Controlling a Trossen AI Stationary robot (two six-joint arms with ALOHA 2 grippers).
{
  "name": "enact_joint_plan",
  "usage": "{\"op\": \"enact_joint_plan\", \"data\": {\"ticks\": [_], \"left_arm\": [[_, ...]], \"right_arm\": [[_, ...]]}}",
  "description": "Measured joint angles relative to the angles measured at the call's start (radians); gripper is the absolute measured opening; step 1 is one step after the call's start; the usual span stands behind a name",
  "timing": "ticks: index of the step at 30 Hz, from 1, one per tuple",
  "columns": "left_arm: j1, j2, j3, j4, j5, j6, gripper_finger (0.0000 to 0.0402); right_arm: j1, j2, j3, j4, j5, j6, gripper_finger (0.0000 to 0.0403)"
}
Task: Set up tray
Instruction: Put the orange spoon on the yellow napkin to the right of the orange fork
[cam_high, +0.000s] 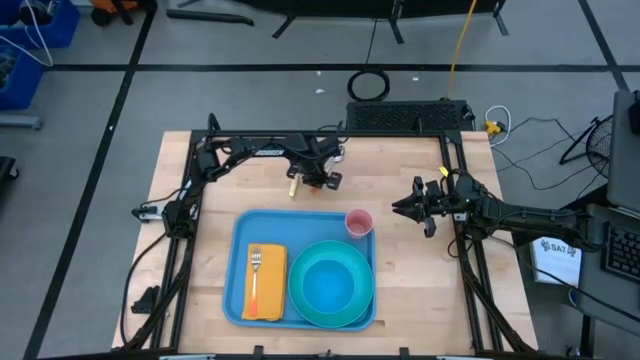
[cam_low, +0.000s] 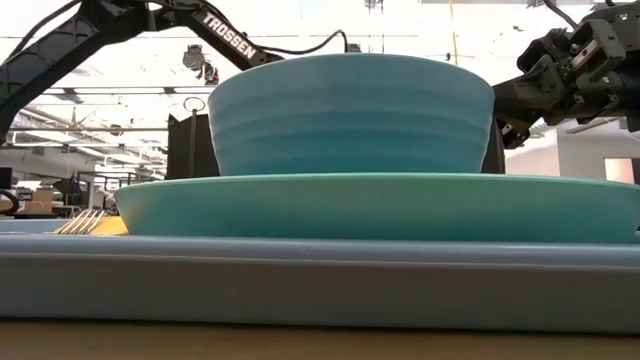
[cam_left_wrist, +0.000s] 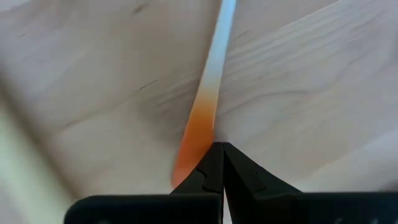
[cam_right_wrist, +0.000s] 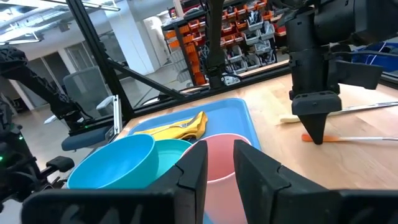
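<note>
While large flat sky-blue plastic tray (cam_high: 240, 300) sits on wooden table (cam_high: 210, 190) with yellow napkin (cam_high: 272, 290), fork (cam_high: 255, 275), round teal plate (cam_high: 310, 312), blue bowl (cam_high: 332, 285), pink cup (cam_high: 358, 222) loaded, setup looks mostly done. My left gripper (cam_high: 308, 181) beyond tray's far edge, fingers pressed together, tips at orange handle of slim utensil (cam_left_wrist: 200, 121) lying on table; actual pinch unclear. My right gripper (cam_high: 405, 207) beside tray near cup, fingers slightly apart, nothing held. Left to do, I judge: bring loose cutlery over tray.
</note>
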Motion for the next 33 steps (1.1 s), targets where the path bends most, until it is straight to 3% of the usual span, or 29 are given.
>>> {"op": "enact_joint_plan", "data": {"ticks": [12, 17, 26, 29, 33], "left_arm": [[0.000, -0.016, -0.002, -0.100, -0.044, 0.041, 0.0000], [-0.006, -0.078, -0.015, -0.032, -0.023, 0.159, 0.0008], [0.001, -0.224, -0.009, 0.157, -0.119, 0.311, 0.0018], [0.015, -0.235, -0.006, 0.183, -0.121, 0.356, 0.0040], [0.034, -0.201, -0.008, 0.177, -0.119, 0.386, 0.0102]], "right_arm": [[0.000, 0.000, 0.000, 0.000, -0.023, 0.000, 0.0068], [0.000, 0.000, 0.000, 0.000, -0.022, -0.003, 0.0068], [0.000, 0.000, 0.000, 0.001, -0.019, -0.003, 0.0068], [-0.001, 0.000, 0.000, 0.001, -0.018, -0.003, 0.0068], [-0.001, 0.000, 0.000, 0.001, -0.017, -0.003, 0.0068]]}}
